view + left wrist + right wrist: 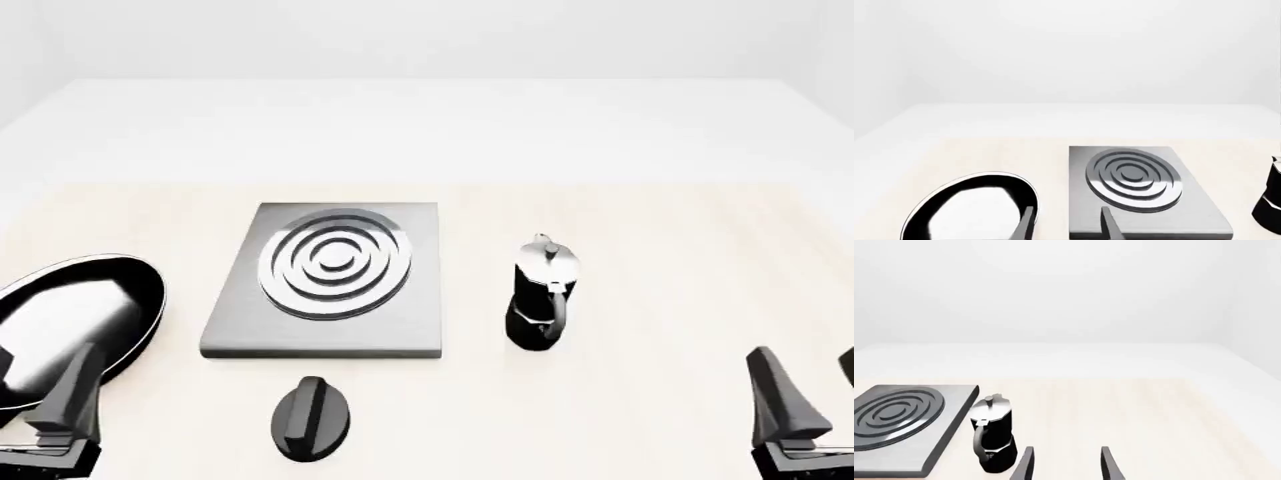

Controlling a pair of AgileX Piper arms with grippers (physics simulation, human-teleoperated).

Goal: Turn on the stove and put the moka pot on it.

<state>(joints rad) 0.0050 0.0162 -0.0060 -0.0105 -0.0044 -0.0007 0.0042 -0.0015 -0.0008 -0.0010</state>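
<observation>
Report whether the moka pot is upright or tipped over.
Upright. The moka pot stands on its black base on the table, lid knob on top, beside the stove and not on it. No fingers touch it.

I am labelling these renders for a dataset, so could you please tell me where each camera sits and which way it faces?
Front view: fixed above and behind the arms, looking forward and down at the stove, knob, moka pot and frying pan; both grippers show at the lower corners, left gripper and right gripper.
Left wrist view: behind the left gripper, looking along its fingers at pan and stove.
Right wrist view: behind the right gripper, facing the table beside the pot.
Shared: both wrist views show stove and pot.
</observation>
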